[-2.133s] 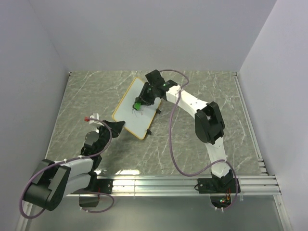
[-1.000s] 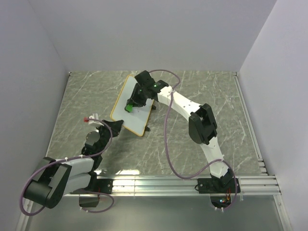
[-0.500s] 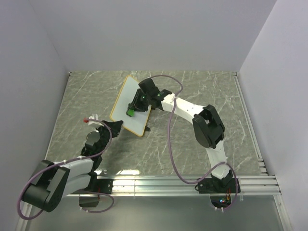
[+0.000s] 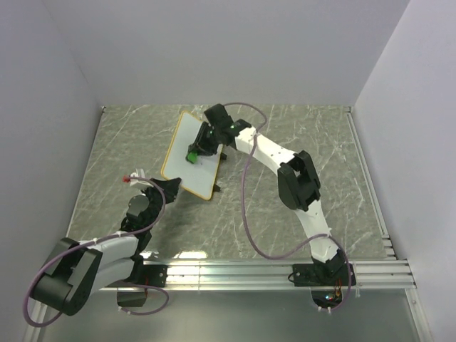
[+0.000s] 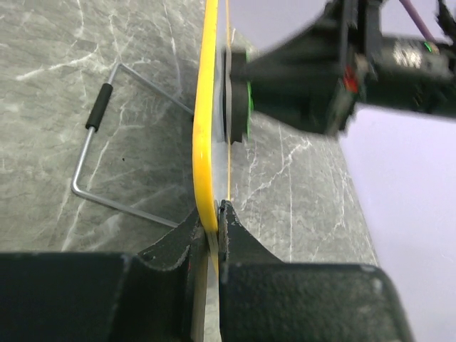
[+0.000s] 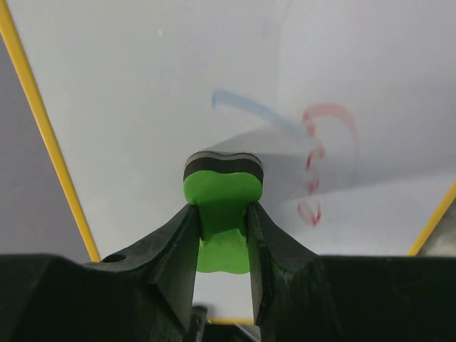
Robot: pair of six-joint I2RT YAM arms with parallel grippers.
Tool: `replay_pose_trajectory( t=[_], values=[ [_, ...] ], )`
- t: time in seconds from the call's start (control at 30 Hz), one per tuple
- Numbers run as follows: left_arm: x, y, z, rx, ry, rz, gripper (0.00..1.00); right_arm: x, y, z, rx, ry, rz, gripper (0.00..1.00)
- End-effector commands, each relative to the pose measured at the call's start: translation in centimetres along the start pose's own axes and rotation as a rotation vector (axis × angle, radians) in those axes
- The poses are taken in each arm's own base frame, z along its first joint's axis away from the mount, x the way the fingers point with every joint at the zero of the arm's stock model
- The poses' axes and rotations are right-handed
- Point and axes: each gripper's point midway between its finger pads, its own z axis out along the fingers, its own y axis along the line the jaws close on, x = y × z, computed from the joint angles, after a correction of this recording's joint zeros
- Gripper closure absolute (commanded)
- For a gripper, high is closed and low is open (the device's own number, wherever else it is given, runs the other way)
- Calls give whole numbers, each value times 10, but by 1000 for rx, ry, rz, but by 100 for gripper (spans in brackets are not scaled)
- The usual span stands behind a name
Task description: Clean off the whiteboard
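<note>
right gripper [image 6: 222, 217] clasps the eraser [image 6: 223, 187]; press it flat, sweep right across the marks [image 6: 313, 153] just past the fingers. left gripper [image 5: 211, 217] pinches the board [image 5: 203, 128] by its rim.

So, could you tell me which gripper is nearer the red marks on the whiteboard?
Right. The right gripper holds the eraser beside the red marks; the left gripper clamps the whiteboard at its near edge, farther off.

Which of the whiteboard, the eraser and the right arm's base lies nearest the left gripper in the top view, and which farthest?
1. whiteboard: near edge clamped in the left gripper.
2. eraser: on its face, farther back.
3. right arm's base: far right, at the bottom of the view.
</note>
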Motion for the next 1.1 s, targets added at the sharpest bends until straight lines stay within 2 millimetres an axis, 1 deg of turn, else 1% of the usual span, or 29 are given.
replay_pose_trajectory(
  t=[0.0,0.03,0.07,0.1,0.13,0.2,0.27,0.3,0.33,0.37,0.4,0.43,0.47,0.5,0.53,0.57,0.6,0.63,0.67,0.7,0.73,0.77,0.8,0.87,0.9,0.93,1.0,1.03,1.07],
  values=[
    [45,6,-25,47,171,72,99,-51,-46,44,89,-96,84,100],
    [44,4,-25,52,166,72,99,-66,-60,51,102,-108,125,100],
    [45,5,-26,50,170,72,99,-81,-52,48,75,-134,139,100],
    [46,4,-27,51,172,76,100,-89,-57,53,70,-143,172,100],
    [44,2,-27,55,166,76,99,-100,-60,52,59,-158,198,100],
    [48,3,-29,50,180,80,100,-109,-58,56,25,-175,232,100],
    [51,2,-30,55,189,84,100,-111,-52,58,0,-170,238,100],
    [52,2,-31,55,194,85,99,-106,-53,63,0,-156,239,100],
    [54,4,-31,48,202,86,99,-100,-49,64,-5,-143,230,100],
    [55,3,-31,51,204,89,99,-88,-44,68,-9,-117,215,100],
    [55,3,-30,54,203,91,99,-81,-36,66,-22,-108,195,100],
    [57,5,-30,46,212,92,100,-73,-32,67,-29,-95,184,100],
    [58,6,-30,45,213,94,99,-52,-36,72,-11,-58,177,100],
    [58,6,-30,45,213,94,100,-47,-24,64,-42,-53,166,100],
    [59,7,-30,40,217,94,100,-38,-22,62,-48,-40,162,100],
    [60,8,-30,40,219,93,100,-21,-33,65,-24,-11,162,100],
    [60,8,-30,40,219,93,100,-12,-16,55,-58,-5,144,100],
    [62,9,-30,38,221,93,100,4,-28,56,-30,21,145,100],
    [59,14,-29,15,203,92,99,10,-25,53,-46,23,135,100],
    [60,15,-29,12,203,93,100,20,-13,42,-72,33,115,100],
    [61,16,-28,10,205,95,100,35,-28,43,-43,57,116,100],
    [61,17,-28,6,205,98,100,43,-31,40,-39,67,109,100],
    [61,17,-27,5,204,98,100,62,-37,36,-30,97,90,100],
    [61,20,-26,-4,201,104,100,82,-43,32,-25,129,69,100],
    [61,20,-26,-8,200,104,100,97,-40,28,-32,152,44,100],
    [61,21,-26,-10,197,106,99,114,-52,28,-12,189,36,100],
    [61,22,-26,-14,195,107,100,131,-54,23,-12,219,11,100],
    [61,23,-26,-16,195,108,100,147,-59,22,-2,249,0,100],
    [60,22,-25,-15,194,107,100,154,-59,20,-6,266,-2,100]
  ],
)
